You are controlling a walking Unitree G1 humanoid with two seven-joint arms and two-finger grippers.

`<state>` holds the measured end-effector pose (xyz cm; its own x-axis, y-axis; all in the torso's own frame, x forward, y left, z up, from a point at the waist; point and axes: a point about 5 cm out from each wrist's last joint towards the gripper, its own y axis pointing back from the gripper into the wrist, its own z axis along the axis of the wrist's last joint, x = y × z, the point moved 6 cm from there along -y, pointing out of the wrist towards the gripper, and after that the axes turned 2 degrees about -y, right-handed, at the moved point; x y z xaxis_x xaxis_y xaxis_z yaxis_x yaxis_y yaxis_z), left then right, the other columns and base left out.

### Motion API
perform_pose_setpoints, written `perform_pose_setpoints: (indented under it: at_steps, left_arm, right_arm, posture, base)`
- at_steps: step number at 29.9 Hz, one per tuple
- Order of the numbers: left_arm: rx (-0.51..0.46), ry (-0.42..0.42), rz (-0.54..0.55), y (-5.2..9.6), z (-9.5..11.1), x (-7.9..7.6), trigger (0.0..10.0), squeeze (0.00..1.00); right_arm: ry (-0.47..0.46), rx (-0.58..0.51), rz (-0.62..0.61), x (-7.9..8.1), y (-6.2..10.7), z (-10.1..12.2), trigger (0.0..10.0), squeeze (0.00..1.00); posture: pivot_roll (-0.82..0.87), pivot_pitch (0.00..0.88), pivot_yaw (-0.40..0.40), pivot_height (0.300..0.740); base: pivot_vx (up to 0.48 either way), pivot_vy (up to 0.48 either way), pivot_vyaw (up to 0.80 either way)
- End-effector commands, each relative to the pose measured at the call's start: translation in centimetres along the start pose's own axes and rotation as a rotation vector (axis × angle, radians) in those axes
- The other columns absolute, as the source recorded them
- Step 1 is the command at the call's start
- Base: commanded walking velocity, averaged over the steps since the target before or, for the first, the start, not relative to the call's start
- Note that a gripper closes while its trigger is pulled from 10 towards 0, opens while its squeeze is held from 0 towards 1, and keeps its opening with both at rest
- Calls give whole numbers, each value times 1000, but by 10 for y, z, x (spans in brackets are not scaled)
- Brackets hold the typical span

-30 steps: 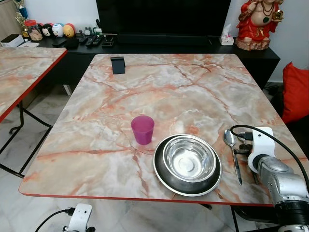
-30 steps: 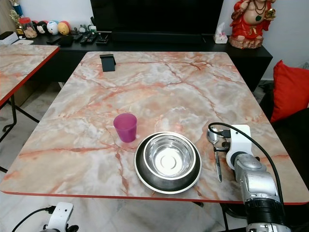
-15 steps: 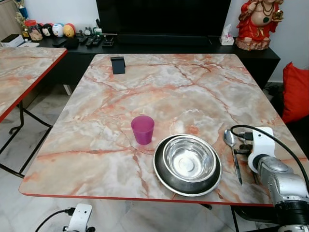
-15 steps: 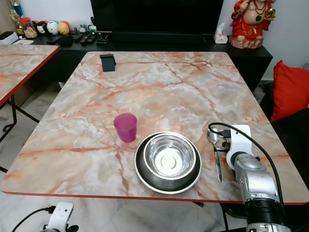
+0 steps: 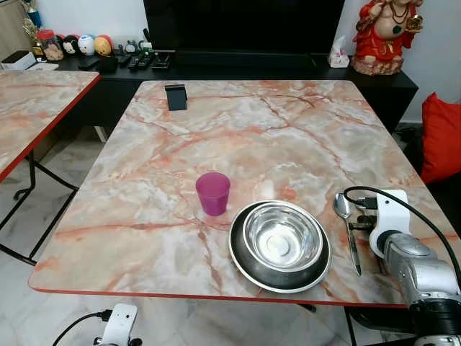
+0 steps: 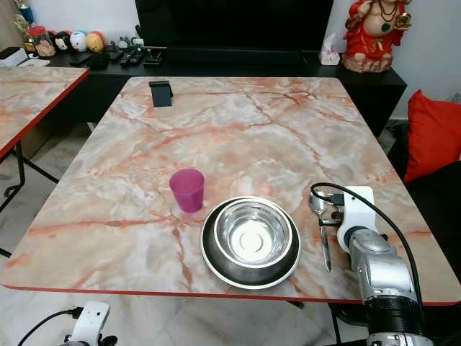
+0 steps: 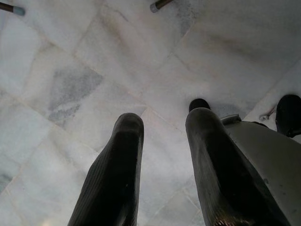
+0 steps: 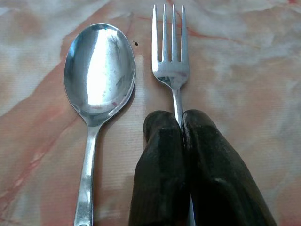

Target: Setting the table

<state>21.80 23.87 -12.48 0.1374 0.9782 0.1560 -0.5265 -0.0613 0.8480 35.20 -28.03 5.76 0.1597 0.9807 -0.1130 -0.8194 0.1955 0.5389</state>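
Observation:
A steel bowl [image 5: 282,240] sits in a dark round plate [image 5: 242,264] near the front edge of the marble table [image 5: 238,130]. A purple cup [image 5: 212,193] stands just left of it. To the plate's right lies a spoon [image 8: 99,70], with a fork [image 8: 172,61] flat on the table beside it. My right gripper [image 8: 181,123] is shut on the fork's handle, low over the tabletop. My right arm [image 5: 414,267] reaches in from the front right corner. My left gripper [image 7: 164,117] hangs open above the tiled floor, holding nothing.
A small black stand [image 5: 175,96] sits at the table's far left. A second marble table [image 5: 36,108] stands to the left across a gap of floor. A red cushion [image 5: 441,137] lies to the right; a dark console with a red statue [image 5: 383,32] runs behind.

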Motion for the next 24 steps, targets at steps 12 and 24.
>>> perform_pose_setpoints:
  at_steps: [12,24]
  left_arm:
    - [5,-4,7,0,0,4,10000,0]
    - [6,-6,8,0,-1,4,10000,0]
  right_arm:
    - [-8,12,-8,0,-1,-3,10000,329]
    - [-9,11,-8,1,-2,-3,10000,600]
  posture:
    - [-50,0,14,740]
    - [-50,0,15,740]
  base:
    - [0,0,0]
    - [0,0,0]
